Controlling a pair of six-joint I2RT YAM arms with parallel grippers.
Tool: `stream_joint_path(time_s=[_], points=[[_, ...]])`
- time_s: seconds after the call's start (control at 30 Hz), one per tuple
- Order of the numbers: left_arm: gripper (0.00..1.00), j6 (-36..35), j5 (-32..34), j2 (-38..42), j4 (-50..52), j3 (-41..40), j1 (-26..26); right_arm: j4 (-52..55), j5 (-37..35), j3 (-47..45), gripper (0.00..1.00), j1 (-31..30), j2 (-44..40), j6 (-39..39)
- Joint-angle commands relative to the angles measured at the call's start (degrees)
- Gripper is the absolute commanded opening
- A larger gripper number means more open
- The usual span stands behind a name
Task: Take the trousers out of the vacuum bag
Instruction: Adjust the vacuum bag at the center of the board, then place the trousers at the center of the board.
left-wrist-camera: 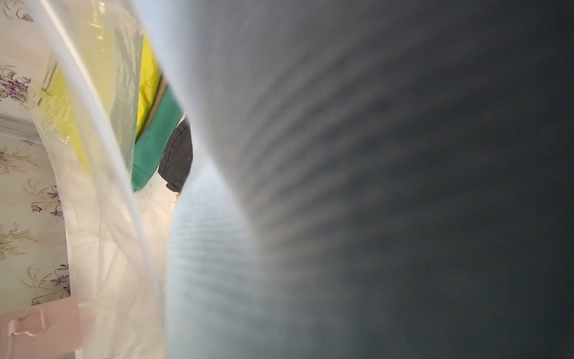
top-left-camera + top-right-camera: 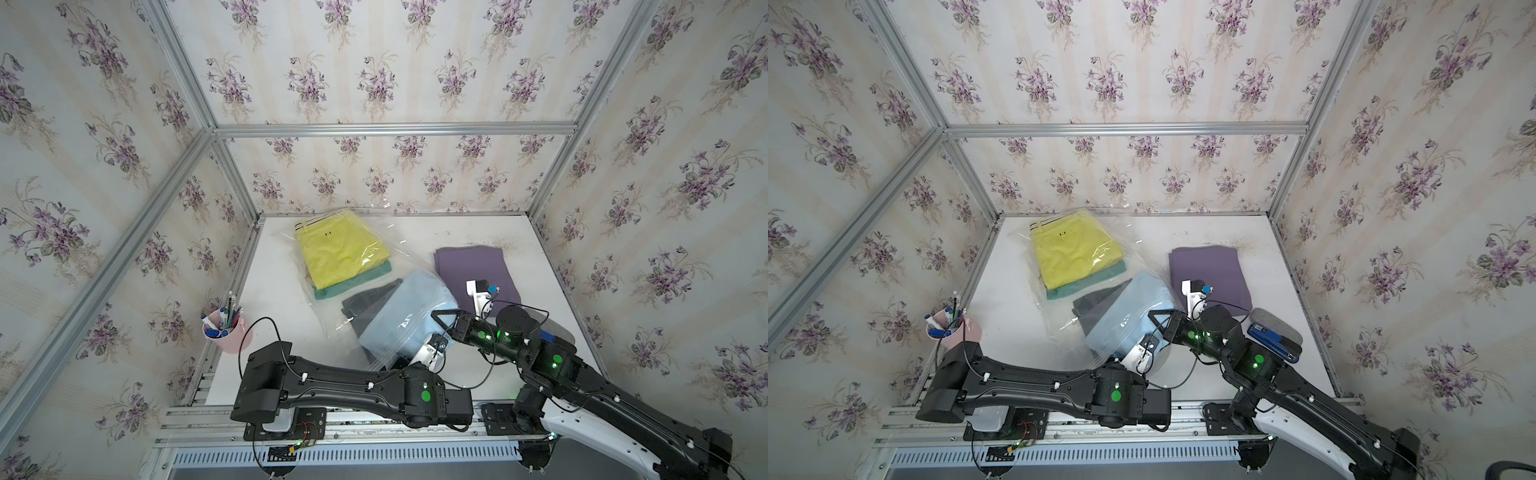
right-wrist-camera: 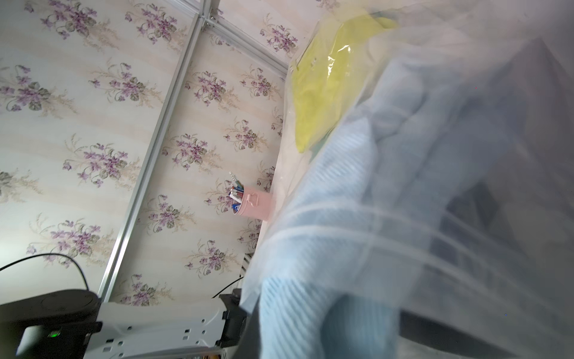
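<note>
Far left, at the counter (image 2: 415,235) edge: pink cup (image 2: 228,337), upright, full of pens.

Next, vacuum bag (image 2: 330,320), crinkled and see-through. Lies slantwise on the counter, from the far left corner toward the near middle. Holds at its far end yellow-green trousers (image 2: 338,249), striped waistband toward the back wall, stacked on teal trousers (image 2: 353,283). Shows a thin tan edge (image 1: 157,96) between those two in the left wrist view. Nearer the mouth, black trousers (image 2: 365,303), partly under light blue trousers (image 2: 409,316), bunched and bulging, with film and white zip strip across them.

At the bag's mouth, left end effector (image 2: 430,348), close against the light blue cloth. Fingers hidden by cloth and film, wrist view filled with blurred blue weave: nearly closed, most likely gripping the light blue cloth.

Just beside it, right end effector (image 2: 441,318), at the zip edge over the light blue trousers. Wrist view veiled by film, but it is nearly closed too, most likely gripping something.

Further right, purple trousers (image 2: 478,270), folded flat on the bare counter, outside the bag.

Far right in a top view, blue stapler (image 2: 1273,338) against a grey block (image 2: 1277,323), near the right arm.
</note>
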State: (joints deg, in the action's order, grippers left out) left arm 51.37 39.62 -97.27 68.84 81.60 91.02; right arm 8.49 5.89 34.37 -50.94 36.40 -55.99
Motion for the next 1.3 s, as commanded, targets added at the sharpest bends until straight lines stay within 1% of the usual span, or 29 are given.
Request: stream_joint_path(time_s=[0.0,0.13,0.27,0.43,0.53,0.67,0.87,1.0,1.1,1.27], points=[[0.00,-0.56,4.65,0.11,3.23,3.80,1.99,2.60,3.58,4.69,0.00,0.05,-1.57,5.34],[0.01,-1.85,6.21,-0.91,6.43,9.80,4.05,6.66,8.64,10.02,0.00,0.05,-1.78,8.13],[0.00,-2.48,7.73,-1.95,10.47,15.71,5.56,9.35,12.08,14.29,0.00,0.05,-1.86,10.61],[0.00,-6.48,8.02,-1.39,10.61,21.28,7.91,13.04,15.86,20.26,0.00,0.05,-1.60,15.05],[0.00,-8.71,8.19,-0.73,10.68,24.60,8.84,16.99,17.71,24.02,0.00,0.00,-0.84,19.06],[0.00,-13.27,7.99,0.52,8.51,28.93,9.06,20.68,21.28,28.08,0.00,0.05,0.20,24.15],[0.02,-23.17,4.28,3.44,0.61,34.57,9.00,19.99,27.62,33.97,0.00,0.05,1.42,28.21],[0.03,-27.86,3.19,4.62,-2.69,37.60,9.02,18.99,31.77,38.00,0.00,0.05,2.09,31.07],[0.04,-31.76,3.71,4.68,-4.72,39.99,8.99,17.57,30.64,39.95,0.00,0.05,1.69,33.38],[0.06,-40.76,5.14,2.54,-8.40,46.90,8.07,14.14,24.68,41.68,0.00,0.05,1.27,35.84]])
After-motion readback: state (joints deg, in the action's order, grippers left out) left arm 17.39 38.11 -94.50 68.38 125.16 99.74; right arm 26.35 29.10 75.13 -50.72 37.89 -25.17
